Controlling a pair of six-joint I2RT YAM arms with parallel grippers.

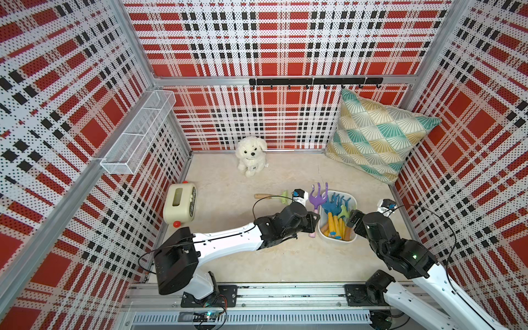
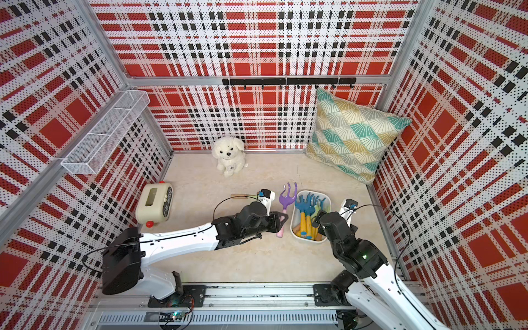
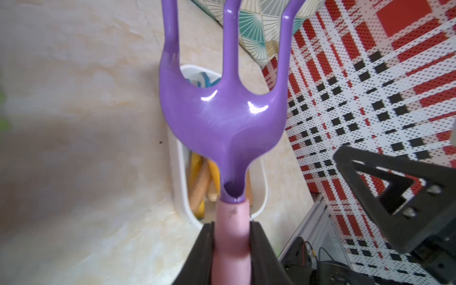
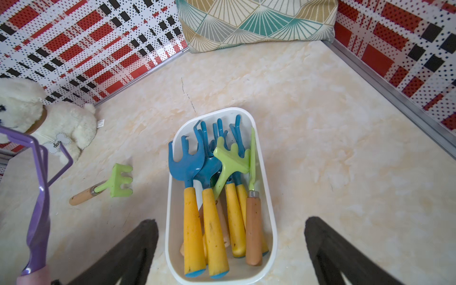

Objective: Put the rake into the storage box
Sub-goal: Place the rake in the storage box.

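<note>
Rake [image 1: 319, 201] was pinched at its pink handle in your left gripper [image 3: 232, 246], parallel to the storage box [image 4: 214, 111] just rightward.

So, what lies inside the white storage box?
The storage box holds blue rakes with yellow handles, with a green rake on top. A wooden handle beneath them is mostly covered, and so is the box's floor.

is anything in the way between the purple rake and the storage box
No barrier shows: the purple rake, clamped in the left pincer, is right beside the storage box rim. But blue and green rakes already fill the box, and the open right pincer hovers at its near end.
</note>
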